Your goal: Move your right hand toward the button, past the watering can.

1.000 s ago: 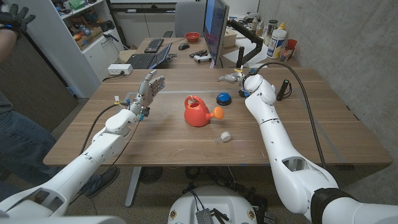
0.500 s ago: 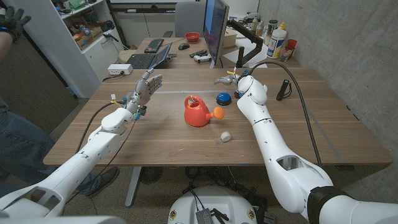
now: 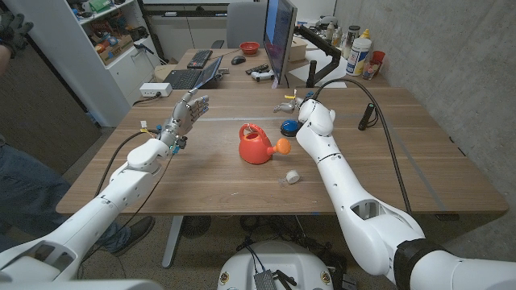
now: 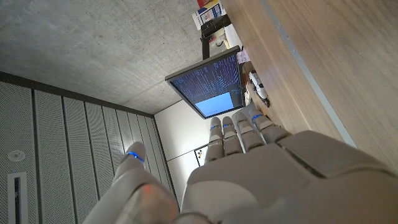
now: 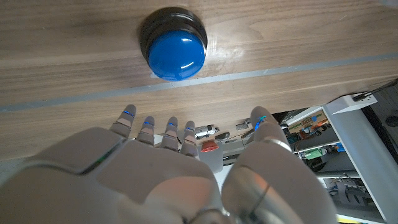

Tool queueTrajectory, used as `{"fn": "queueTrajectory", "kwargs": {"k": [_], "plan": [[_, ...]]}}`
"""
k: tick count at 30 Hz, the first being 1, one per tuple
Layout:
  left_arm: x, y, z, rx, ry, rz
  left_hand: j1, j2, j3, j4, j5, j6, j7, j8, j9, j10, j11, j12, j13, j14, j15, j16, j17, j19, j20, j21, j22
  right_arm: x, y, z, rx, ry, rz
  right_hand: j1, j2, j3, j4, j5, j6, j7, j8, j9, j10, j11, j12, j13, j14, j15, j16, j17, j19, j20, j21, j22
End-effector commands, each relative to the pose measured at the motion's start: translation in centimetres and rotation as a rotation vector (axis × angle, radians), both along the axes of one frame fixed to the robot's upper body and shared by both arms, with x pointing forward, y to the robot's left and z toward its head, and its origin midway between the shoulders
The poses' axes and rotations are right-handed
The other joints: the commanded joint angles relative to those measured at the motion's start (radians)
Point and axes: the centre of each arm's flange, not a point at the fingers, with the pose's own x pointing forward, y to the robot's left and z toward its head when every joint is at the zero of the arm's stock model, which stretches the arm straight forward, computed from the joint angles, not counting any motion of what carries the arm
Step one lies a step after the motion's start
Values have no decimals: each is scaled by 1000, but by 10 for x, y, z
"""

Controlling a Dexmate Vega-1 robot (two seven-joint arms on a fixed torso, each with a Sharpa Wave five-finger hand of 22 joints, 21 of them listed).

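1. Button (image 3: 289, 126), blue, sits on the worktop (image 3: 242, 177) right of the can (image 3: 258, 145).
2. Right hand (image 3: 287, 104) hovers just beyond it, fingers (image 5: 180, 137) apart, empty.
3. Left hand (image 3: 187, 113) is raised at far left, fingers spread.

concrete wall (image 3: 419, 48) — white shelving (image 3: 89, 48) — second desk (image 3: 234, 60) | monitor (image 3: 280, 36)

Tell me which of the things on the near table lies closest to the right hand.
The blue button: it sits just beside the right hand, while the red watering can and the small white piece lie further toward the robot.
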Motion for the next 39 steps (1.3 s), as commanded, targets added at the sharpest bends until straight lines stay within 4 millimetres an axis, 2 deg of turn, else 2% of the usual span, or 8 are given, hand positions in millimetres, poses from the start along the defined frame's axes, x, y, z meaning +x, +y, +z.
{"fn": "queueTrajectory", "kwargs": {"k": [1,11,20,29,39], "plan": [[-3,3,2,4,-6,-13,8,-1,-5,2,6,13,0,9,5,2,2,3,5,1,7,5,4,6,7,-1,6,2,22,-6,-66,19,-57,6,-7,-6,3,6,3,-7,5,2,-1,3,4,6,-2,3,5,2,-2,3,-2,2],[-5,11,5,5,-7,-16,9,0,-7,1,8,15,1,9,5,3,3,3,5,1,8,5,4,7,7,-3,6,12,31,-13,-108,46,-86,6,-8,-8,4,7,-2,-8,3,2,-7,9,3,6,-6,4,4,2,-2,3,-6,2],[-12,18,6,14,-22,-13,10,1,-10,1,9,16,1,8,5,5,3,3,5,1,8,5,4,5,7,-5,6,17,32,-17,-137,62,-113,5,-8,-11,4,9,-2,-9,4,2,-7,8,4,6,-5,3,5,2,-1,3,-9,2],[-18,26,-2,15,-19,-11,11,2,-12,0,11,17,1,7,5,6,2,4,5,1,8,5,4,5,8,-8,6,20,38,-24,-158,85,-163,4,-8,-13,5,10,-2,-8,4,2,-9,8,4,6,-6,3,4,2,-2,3,-12,2],[-20,31,-7,17,-7,-17,11,3,-16,0,13,21,1,8,5,10,6,5,5,2,10,5,4,5,7,-10,6,18,46,-21,-157,83,-171,3,-9,-15,5,11,-1,-8,5,2,-8,9,5,6,-5,2,5,2,-1,3,-15,3]]}}
